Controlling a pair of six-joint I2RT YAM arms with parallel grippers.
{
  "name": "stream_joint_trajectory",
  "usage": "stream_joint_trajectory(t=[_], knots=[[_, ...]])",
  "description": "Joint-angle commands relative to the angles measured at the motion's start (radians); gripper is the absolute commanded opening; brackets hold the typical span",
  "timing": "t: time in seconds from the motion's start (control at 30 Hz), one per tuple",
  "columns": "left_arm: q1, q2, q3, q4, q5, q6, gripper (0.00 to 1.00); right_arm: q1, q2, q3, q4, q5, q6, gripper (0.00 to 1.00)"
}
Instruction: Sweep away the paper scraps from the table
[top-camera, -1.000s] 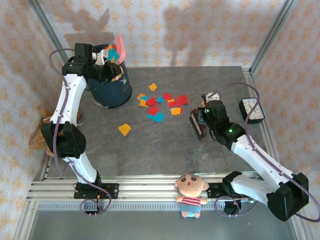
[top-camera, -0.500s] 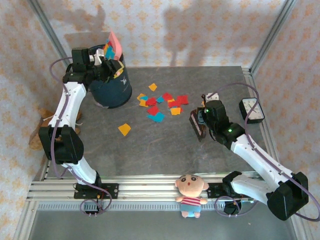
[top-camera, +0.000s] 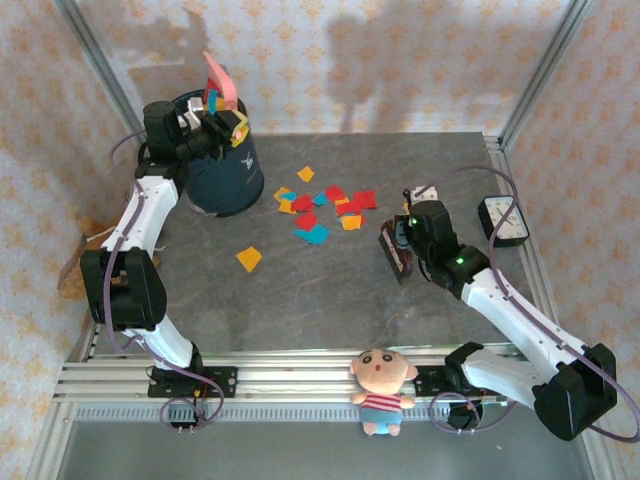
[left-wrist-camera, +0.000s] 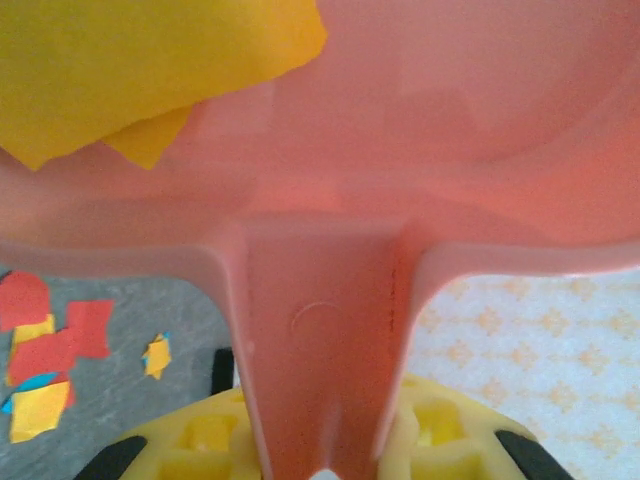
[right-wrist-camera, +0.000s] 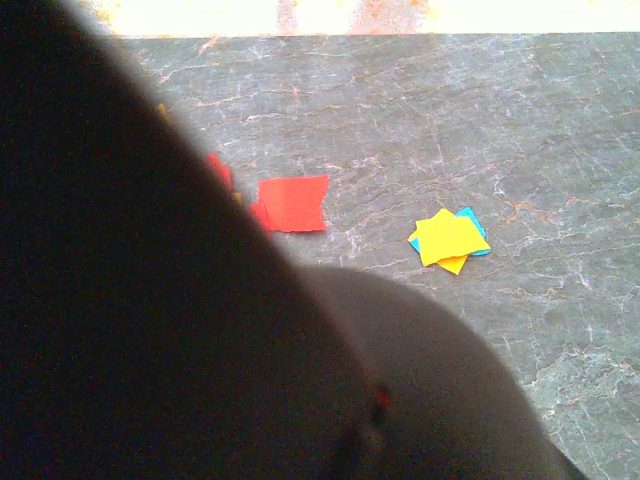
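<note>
Red, orange, yellow and blue paper scraps (top-camera: 325, 207) lie in a loose cluster at the middle back of the table (top-camera: 330, 300), with one orange scrap (top-camera: 248, 259) apart toward the front left. My left gripper (top-camera: 212, 124) is shut on the handle (left-wrist-camera: 320, 340) of the pink dustpan (top-camera: 218, 78), tipped up steeply over a dark blue bin (top-camera: 222, 172); yellow scraps (left-wrist-camera: 130, 70) still cling inside the pan. My right gripper (top-camera: 402, 243) is shut on a dark brush (top-camera: 394, 252), right of the cluster. In the right wrist view the brush (right-wrist-camera: 200, 330) blocks the fingers; beyond it lie a red scrap (right-wrist-camera: 293, 203) and a yellow scrap (right-wrist-camera: 447, 238).
A small black-and-white clock (top-camera: 503, 220) sits at the table's right edge. A plush doll (top-camera: 382, 388) leans on the front rail between the arm bases. A brown soft object (top-camera: 78, 270) lies off the table on the left. Floral walls close in the back and sides.
My left gripper has lifted and tipped the dustpan more steeply above the bin, its pink edge now higher and further back. The right arm and the scraps on the table have not moved.
</note>
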Motion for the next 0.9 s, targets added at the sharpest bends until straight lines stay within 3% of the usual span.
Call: stream_joint_trajectory(t=[0.0, 0.7, 0.87], knots=[[0.009, -0.040, -0.030, 0.219, 0.024, -0.144, 0.00, -0.005, -0.002, 0.022, 0.012, 0.001, 0.019, 0.00], [0.008, -0.031, -0.213, 0.757, -0.075, -0.633, 0.00, -0.005, 0.007, 0.020, 0.021, -0.003, 0.023, 0.00], [0.008, -0.045, -0.230, 0.783, -0.093, -0.672, 0.00, -0.005, 0.005, 0.019, 0.022, -0.004, 0.025, 0.00]])
